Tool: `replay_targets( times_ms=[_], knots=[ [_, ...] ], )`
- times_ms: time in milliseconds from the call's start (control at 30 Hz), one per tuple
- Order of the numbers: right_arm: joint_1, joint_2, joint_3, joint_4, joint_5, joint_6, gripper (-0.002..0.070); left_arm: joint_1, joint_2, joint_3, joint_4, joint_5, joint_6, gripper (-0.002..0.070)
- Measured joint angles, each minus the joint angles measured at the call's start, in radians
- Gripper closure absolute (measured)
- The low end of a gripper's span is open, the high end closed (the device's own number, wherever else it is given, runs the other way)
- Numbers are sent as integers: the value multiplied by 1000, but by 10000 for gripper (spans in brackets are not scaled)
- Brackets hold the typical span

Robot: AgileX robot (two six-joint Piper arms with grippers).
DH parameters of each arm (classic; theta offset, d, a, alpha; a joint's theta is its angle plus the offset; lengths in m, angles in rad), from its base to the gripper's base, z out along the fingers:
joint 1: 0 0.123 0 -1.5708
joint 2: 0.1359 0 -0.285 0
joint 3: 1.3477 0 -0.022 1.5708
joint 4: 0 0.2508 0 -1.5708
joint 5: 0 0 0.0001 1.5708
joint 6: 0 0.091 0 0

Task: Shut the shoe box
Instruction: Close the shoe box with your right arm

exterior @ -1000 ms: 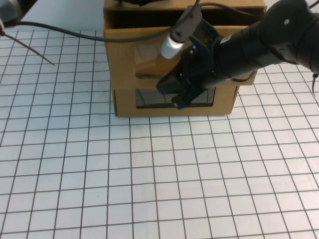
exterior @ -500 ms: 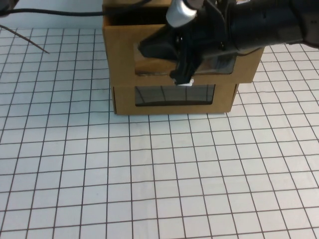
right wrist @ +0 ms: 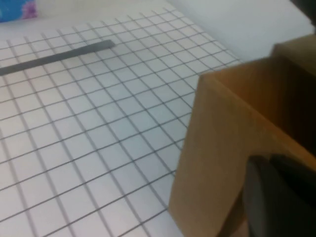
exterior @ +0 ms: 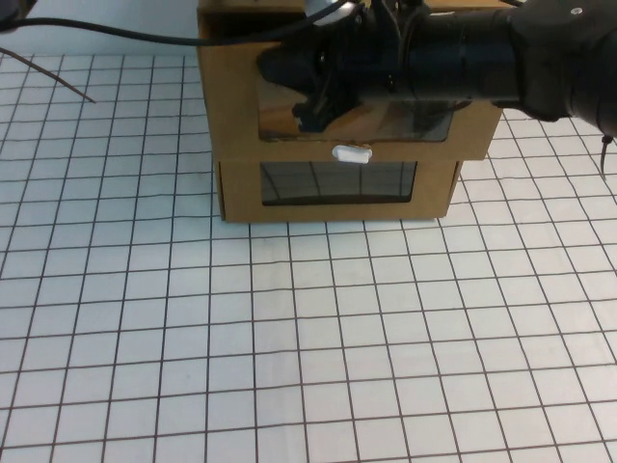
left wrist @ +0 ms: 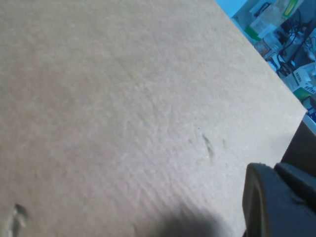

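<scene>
The right hand [exterior: 304,92] has slid up off the white pull tab [exterior: 352,153] onto the window of the shoe box [exterior: 231,106], which sits atop a like cardboard box [exterior: 241,198] on the gridded counter [exterior: 289,338]; whether its fingers are apart I cannot tell, nor the left hand's [left wrist: 276,202], close against plain cardboard.

Even bright light; white gridded table [exterior: 289,338] w/ faint shadow under brown cardboard windowed shoe box [exterior: 231,116]. Window glare. Wrist views soft, blurred.
</scene>
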Motion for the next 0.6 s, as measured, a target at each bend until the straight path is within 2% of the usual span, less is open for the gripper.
replay_targets(
  times_ms=[233, 467, 600],
  knots=[
    [2, 48, -8, 41, -186, -11, 690, 0, 0, 0, 0, -2, 0, 680],
    [2, 73, -27, 63, -211, -18, 690, 0, 0, 0, -2, -2, 0, 680],
    [2, 77, -27, 67, -241, 64, 690, 0, 0, -3, -2, 11, 0, 680]
  ],
)
